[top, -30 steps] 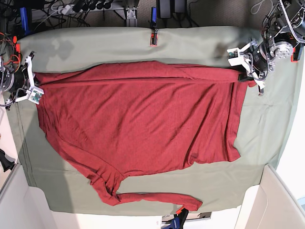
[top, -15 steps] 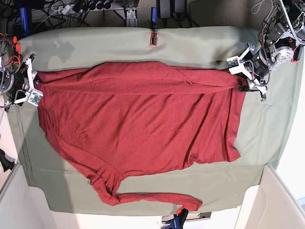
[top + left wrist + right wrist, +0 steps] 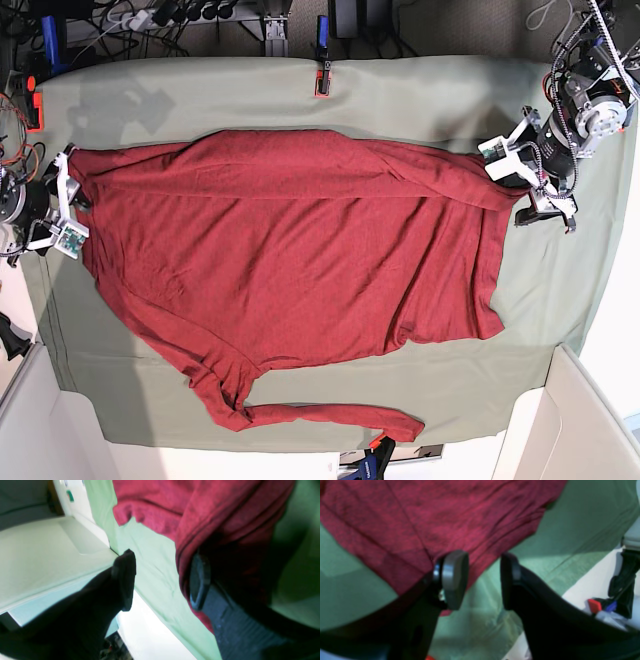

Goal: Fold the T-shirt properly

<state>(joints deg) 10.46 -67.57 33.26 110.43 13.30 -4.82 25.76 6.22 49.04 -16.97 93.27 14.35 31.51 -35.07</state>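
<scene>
At the right edge of the base view, the left gripper (image 3: 534, 188) sits low at the T-shirt's (image 3: 290, 250) corner, jaws apart. At the left edge, the right gripper (image 3: 68, 205) reaches in level, jaws spread, gripping nothing.

The T-shirt (image 3: 290, 260) lies spread across the middle of the table cloth (image 3: 420, 85), one sleeve trailing along the near edge. The left gripper (image 3: 533, 190) sits at its right edge, the right gripper (image 3: 70, 205) at its left edge.
</scene>
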